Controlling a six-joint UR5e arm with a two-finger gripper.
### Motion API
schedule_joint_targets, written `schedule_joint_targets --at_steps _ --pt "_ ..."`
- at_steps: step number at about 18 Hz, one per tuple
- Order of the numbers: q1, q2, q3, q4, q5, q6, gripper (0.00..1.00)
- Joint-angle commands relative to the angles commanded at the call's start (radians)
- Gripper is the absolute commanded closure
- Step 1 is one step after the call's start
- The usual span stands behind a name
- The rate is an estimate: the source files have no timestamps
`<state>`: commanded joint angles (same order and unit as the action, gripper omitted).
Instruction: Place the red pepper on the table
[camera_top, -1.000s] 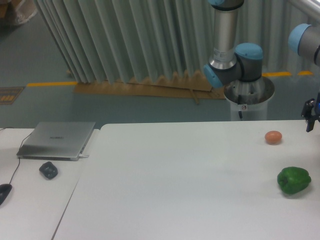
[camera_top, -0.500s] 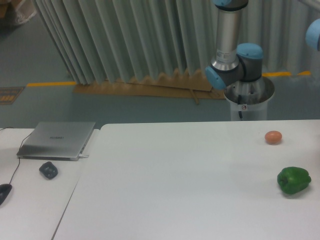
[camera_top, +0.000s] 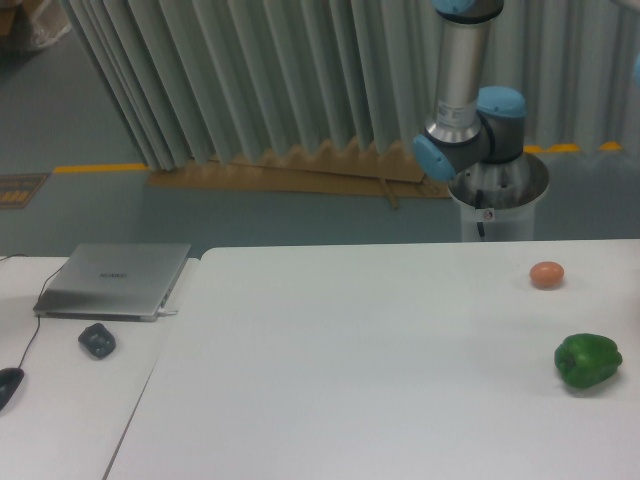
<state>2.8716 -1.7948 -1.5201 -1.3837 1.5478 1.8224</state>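
Setting: grey pleated curtain behind; white table (camera_top: 350, 360) in front, with rounded corner at left.
Gripper: out of frame; open.
Arm: only base column and blue-capped joints (camera_top: 470, 130) visible, rising past top edge at upper right.
Red pepper: not visible anywhere in frame; presumably off-camera, not in the gripper.
Green pepper (camera_top: 588, 361): on table near right edge.
Orange-brown ball (camera_top: 546, 274): on table, behind green pepper, apart from it.
Desk items: laptop (camera_top: 113, 280) closed, dark lump (camera_top: 97, 340) just in front, mouse (camera_top: 8, 385) at far left.
Step advice: gripper is empty, so nothing to set down or release now.
Change: dark gripper part seen at right edge a second ago now gone; upper arm joint almost wholly out of view.
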Motion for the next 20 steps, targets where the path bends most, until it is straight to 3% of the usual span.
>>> schedule_joint_targets --at_steps 16,18,20 --pt "0.000 -0.002 0.005 0.002 -0.020 -0.011 0.00" --pt "0.003 -0.017 -0.002 0.098 -0.020 -0.014 0.00" --pt "0.015 -0.040 0.000 0.132 -0.020 -0.015 0.00"
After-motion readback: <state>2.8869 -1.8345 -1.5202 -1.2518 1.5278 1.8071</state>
